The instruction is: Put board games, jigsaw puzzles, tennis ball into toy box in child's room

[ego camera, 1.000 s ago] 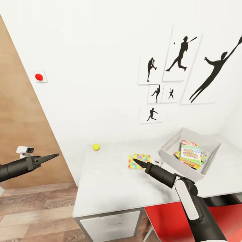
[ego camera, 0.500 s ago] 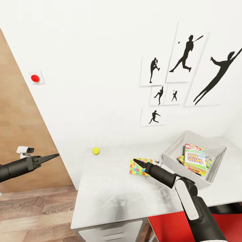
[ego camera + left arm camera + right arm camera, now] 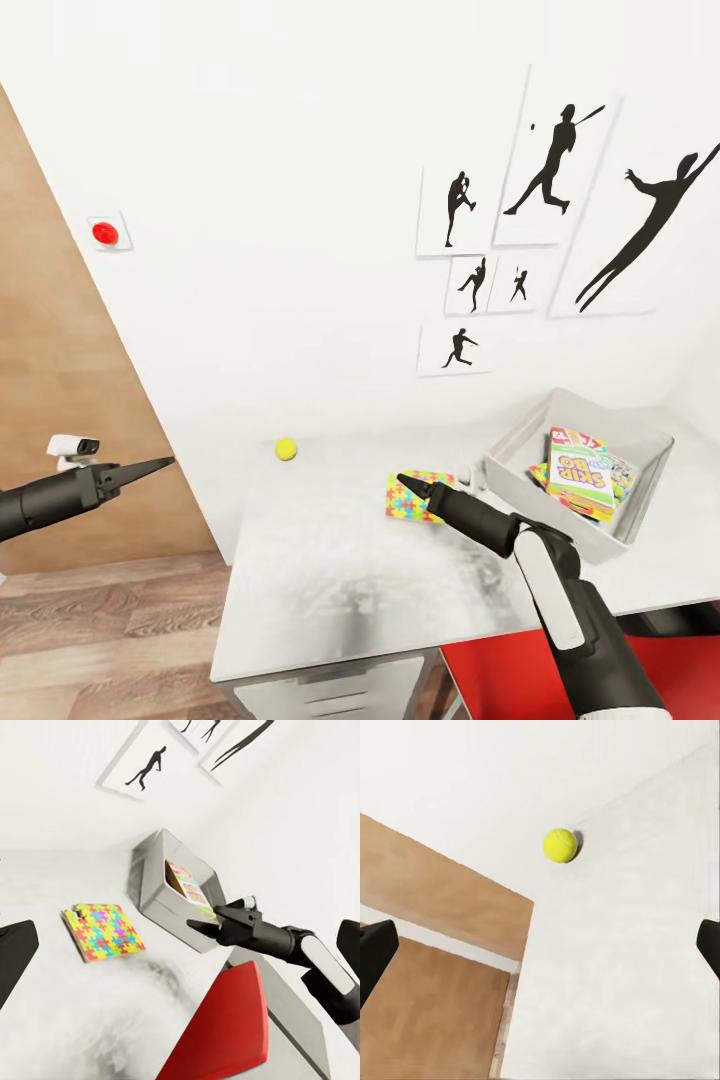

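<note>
The small fuzzy yellow-green tennis ball (image 3: 286, 449) sits near the light grey desk's (image 3: 330, 580) back corner. The right gripper (image 3: 402, 479) hovers empty over the multicoloured jigsaw square (image 3: 403, 499), jaws apart. Any nudge could roll it off the desk's edge.

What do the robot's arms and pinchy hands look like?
Both arms are slim dark grey tubes. The right arm has a white panel on it. The left gripper and right gripper are black and taper to sharp points, like beaks.
</note>
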Motion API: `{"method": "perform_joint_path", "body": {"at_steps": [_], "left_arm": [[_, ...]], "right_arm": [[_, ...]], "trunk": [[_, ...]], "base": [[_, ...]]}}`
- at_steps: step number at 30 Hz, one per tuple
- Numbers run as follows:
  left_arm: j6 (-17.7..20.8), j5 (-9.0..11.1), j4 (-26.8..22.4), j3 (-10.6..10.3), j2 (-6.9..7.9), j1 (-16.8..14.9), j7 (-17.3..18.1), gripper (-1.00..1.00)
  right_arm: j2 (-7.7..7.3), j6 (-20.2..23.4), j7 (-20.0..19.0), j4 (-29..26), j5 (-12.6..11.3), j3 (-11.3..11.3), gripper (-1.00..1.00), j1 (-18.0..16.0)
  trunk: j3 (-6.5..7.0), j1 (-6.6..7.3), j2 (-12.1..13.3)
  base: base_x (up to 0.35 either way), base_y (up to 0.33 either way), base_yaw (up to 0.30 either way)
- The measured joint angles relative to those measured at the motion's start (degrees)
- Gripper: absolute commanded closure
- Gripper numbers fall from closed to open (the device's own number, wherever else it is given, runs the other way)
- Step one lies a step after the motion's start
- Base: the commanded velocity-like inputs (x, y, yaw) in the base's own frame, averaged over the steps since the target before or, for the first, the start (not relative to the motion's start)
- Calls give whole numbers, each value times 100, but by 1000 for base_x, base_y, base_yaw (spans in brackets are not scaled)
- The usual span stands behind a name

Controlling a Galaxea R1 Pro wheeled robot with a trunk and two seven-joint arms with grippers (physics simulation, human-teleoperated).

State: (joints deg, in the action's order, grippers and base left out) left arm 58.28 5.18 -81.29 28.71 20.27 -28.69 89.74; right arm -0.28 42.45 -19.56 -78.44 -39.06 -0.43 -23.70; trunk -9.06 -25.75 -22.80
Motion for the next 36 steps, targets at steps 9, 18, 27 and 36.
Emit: {"method": "perform_joint_path", "body": {"at_steps": [9, 18, 27, 36], "left_arm": [[1, 1, 1, -3, 0, 0, 0, -100], [1, -5, 0, 1, 2, 0, 0, -100], [1, -6, 0, 23, 10, 0, 0, -100], [0, -7, 0, 60, 11, 2, 0, -100]], "right_arm": [[363, 834, 2638, 855, -12, 101, -100, -1726], [860, 575, 3718, 3631, 48, 136, -100, -3703], [902, 308, 3855, 4423, 55, 189, -100, -4138], [859, 181, 3875, 4543, 66, 217, -100, -4171]], "trunk": [[2, -1, 1], [1, 0, 1], [-6, 0, 0], [-77, 0, 1]], "base": [[0, 0, 0], [0, 0, 0], [0, 0, 0], [0, 0, 0]]}}
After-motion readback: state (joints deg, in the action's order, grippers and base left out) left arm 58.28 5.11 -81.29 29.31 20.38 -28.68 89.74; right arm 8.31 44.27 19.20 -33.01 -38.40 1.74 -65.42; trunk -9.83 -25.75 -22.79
